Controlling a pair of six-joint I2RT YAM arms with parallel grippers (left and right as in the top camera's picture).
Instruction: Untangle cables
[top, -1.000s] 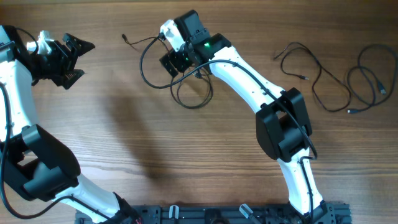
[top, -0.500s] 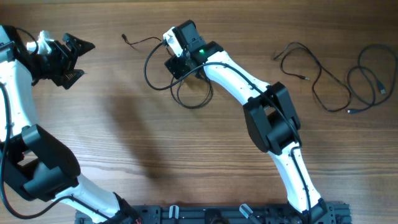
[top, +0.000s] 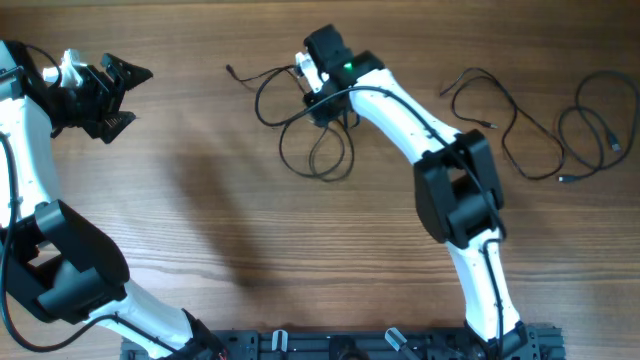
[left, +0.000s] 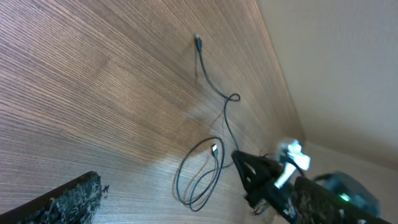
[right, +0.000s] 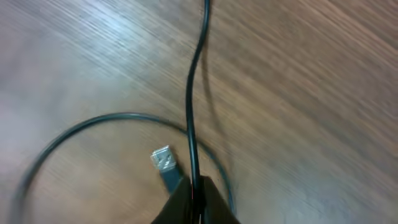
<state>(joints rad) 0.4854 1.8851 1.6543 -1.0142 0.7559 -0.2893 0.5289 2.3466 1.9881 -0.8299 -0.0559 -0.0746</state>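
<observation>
The right hand (right: 194, 198) pinches a cable (right: 189, 124) upper centre; the left hand (top: 130, 96) gapes by the upper-left edge. Open surface (top: 260, 260) spreads below.

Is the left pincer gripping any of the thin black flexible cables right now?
No, the left pincer stands open and empty at the left of the wooden table, well apart from the looped thin black cable.
</observation>
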